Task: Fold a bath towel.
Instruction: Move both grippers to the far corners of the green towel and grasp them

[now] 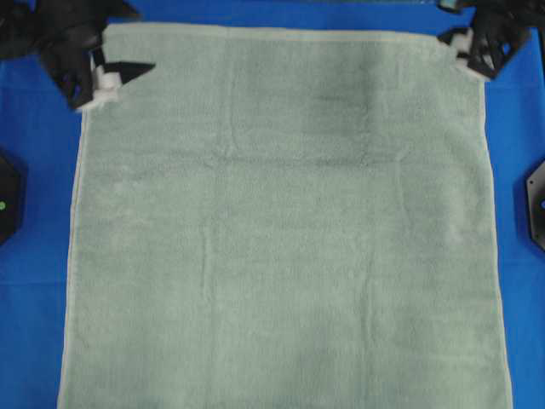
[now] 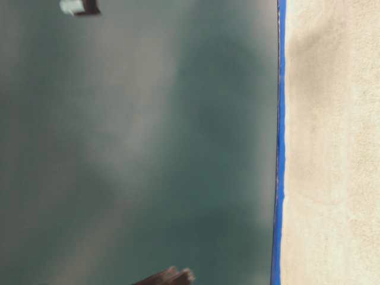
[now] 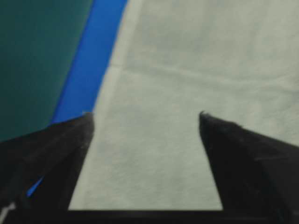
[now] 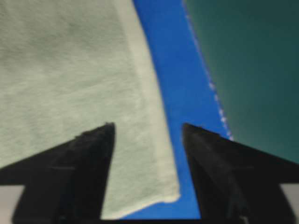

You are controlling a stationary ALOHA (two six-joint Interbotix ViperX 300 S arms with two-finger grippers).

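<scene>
Blue cloth (image 1: 34, 341) covers the work surface; the bath towel (image 1: 281, 239) lies flat and unfolded on it, filling most of the overhead view, its near end running out of frame at the bottom. Only faint creases across the middle.

Handling, as a judgement: soft terry, limp, no stiffness, so it will drape and sag from whatever points are pinched. Looks thick enough to carry some weight and to drag on the cloth under it. Not slippery, not fragile. Best holds are the two far corners, on the flat hemmed edge, where the pile is thin and the jaws can bite.

Edges: far hem runs straight between the two arms; side hems show a narrow blue strip either side. Open room is toward the near end, over the towel itself. Black fixtures sit at both sides, well apart from the towel.

Left gripper (image 1: 113, 78) is at the far-left corner, jaws spread, nothing pinched; its wrist view shows towel (image 3: 187, 70) between the tips. Right gripper (image 1: 461, 48) is at the far-right corner, jaws spread too, with the corner hem (image 4: 154, 154) between them, not clamped.
</scene>
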